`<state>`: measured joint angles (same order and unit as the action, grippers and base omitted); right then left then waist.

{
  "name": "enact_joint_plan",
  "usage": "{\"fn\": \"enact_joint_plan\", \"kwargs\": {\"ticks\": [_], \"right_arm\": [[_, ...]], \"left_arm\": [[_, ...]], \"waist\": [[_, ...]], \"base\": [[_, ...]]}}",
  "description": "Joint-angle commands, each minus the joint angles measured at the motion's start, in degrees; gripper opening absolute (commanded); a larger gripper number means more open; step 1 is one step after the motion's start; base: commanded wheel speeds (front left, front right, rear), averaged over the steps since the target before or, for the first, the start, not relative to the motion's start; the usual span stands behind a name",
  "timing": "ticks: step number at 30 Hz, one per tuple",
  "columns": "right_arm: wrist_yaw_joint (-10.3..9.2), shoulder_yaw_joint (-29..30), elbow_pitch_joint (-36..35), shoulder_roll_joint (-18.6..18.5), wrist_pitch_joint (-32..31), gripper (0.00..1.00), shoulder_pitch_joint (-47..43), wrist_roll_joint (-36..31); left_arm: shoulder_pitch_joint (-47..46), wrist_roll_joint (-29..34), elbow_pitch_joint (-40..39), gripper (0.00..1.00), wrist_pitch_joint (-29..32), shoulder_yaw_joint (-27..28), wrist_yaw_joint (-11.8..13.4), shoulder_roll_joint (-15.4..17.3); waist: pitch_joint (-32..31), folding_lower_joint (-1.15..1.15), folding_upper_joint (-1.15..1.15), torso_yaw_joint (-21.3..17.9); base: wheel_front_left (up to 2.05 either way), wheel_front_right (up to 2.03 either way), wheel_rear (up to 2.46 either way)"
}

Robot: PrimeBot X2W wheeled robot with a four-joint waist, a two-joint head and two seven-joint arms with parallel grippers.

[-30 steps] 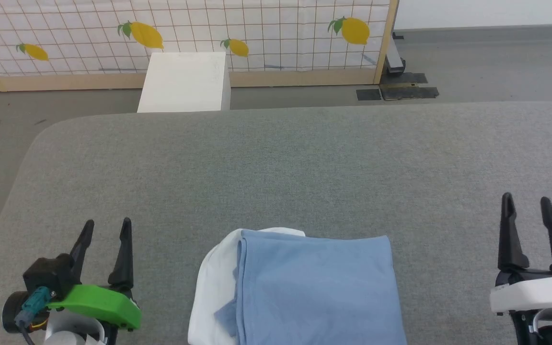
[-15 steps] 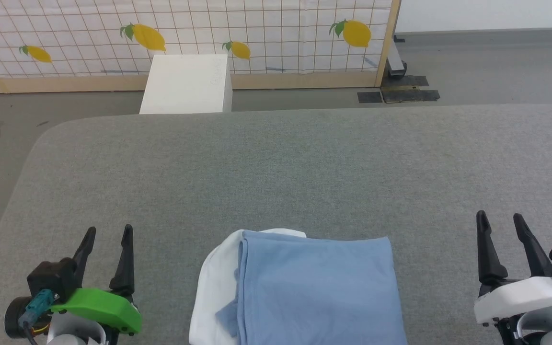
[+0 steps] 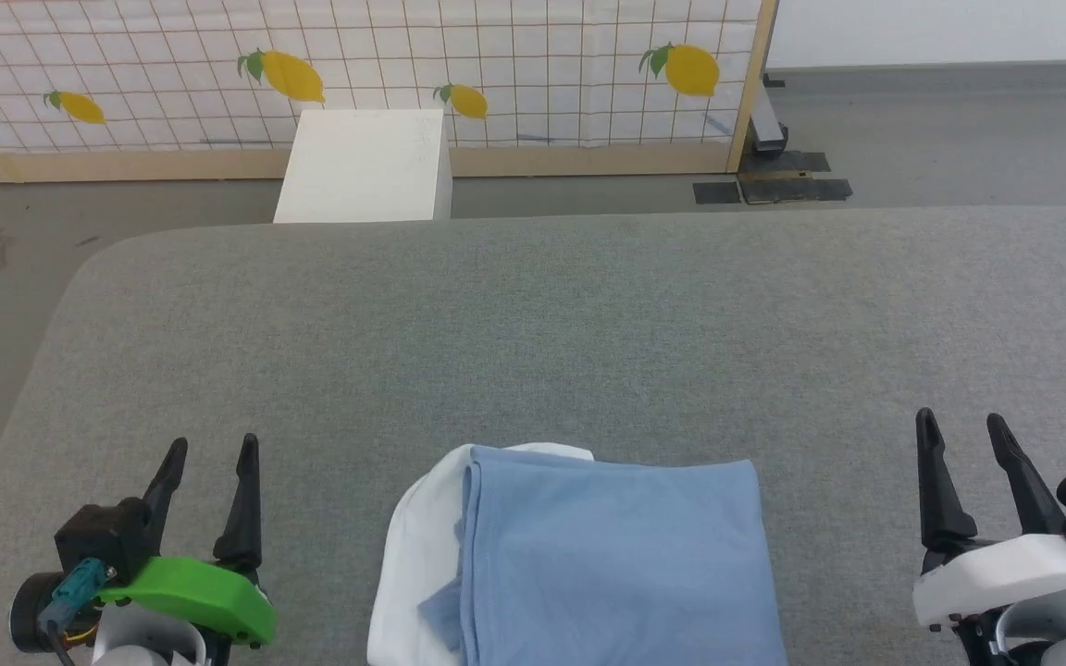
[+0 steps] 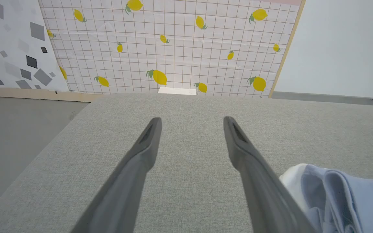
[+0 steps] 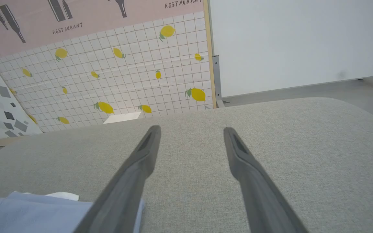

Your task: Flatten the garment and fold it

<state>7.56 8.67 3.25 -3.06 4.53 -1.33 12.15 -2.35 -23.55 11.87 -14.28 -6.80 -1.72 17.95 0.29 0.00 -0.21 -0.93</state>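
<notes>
The light blue garment (image 3: 607,555) lies folded into a neat rectangle at the near middle of the grey padded table (image 3: 533,324), with a white layer showing along its left side. My left gripper (image 3: 214,450) is open, hovering left of it and apart from the cloth. My right gripper (image 3: 959,425) is open on the other side, also clear of it. In the left wrist view the garment (image 4: 342,194) sits at the lower right, beside my left gripper (image 4: 191,121). In the right wrist view the garment (image 5: 28,210) sits lower left of my right gripper (image 5: 191,131).
A white box (image 3: 362,166) stands on the floor beyond the table's far edge. Behind it runs a lemon-patterned tiled panel (image 3: 357,65) in a wooden frame. Dark floor plates (image 3: 774,190) lie at the back right. The table's left edge curves down at the far left.
My right gripper has come back toward the near edge and a little to the left. The head camera has tilted slightly. The garment and left gripper are still.
</notes>
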Motion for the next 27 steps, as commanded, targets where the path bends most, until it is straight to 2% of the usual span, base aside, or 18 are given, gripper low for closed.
{"fn": "enact_joint_plan", "kwargs": {"ticks": [1, 14, 17, 20, 24, 27], "right_arm": [[-0.08, -0.08, 0.13, 0.17, -0.12, 1.0, -0.72, 0.35], [-0.08, -0.69, 0.72, 0.18, -0.86, 1.0, -0.29, 0.22], [-0.08, -0.1, 0.04, 0.18, -3.66, 1.0, 0.99, 0.34], [-0.08, -0.92, -1.25, 0.18, -11.07, 1.0, 3.56, 2.16], [-0.08, -4.64, -4.17, 0.18, -27.31, 1.0, 7.64, 2.82], [-0.08, -7.54, -4.94, 0.18, -42.2, 1.0, 9.39, 2.43]], "left_arm": [[-0.4, -0.25, -0.25, 1.0, -0.33, -0.07, 0.26, 0.34], [-0.43, -0.85, -0.33, 1.0, -0.2, -0.46, 0.44, 0.46], [-0.48, -1.0, -0.49, 1.0, -0.21, -0.34, 0.51, 0.67], [-0.33, -0.99, -1.09, 1.0, -0.27, 0.12, 0.85, 1.09], [0.13, -1.09, -2.55, 1.0, -0.36, 0.83, 1.27, 1.49], [-0.02, -1.2, -3.67, 1.0, -0.42, 1.14, 1.21, 1.68]], "waist": [[-0.01, 0.0, 0.21, -0.03], [-0.05, 0.0, 0.21, -0.05], [0.21, 0.0, 0.21, -0.04], [0.81, 0.0, 0.21, -0.2], [2.04, 0.0, 0.21, -0.02], [3.52, 0.0, 0.21, 1.04]], "base": [[0.0, 0.0, 0.0], [0.0, 0.0, 0.0], [0.0, 0.0, 0.0], [0.0, 0.0, 0.0], [0.0, 0.0, 0.0], [0.0, 0.0, 0.0]]}}
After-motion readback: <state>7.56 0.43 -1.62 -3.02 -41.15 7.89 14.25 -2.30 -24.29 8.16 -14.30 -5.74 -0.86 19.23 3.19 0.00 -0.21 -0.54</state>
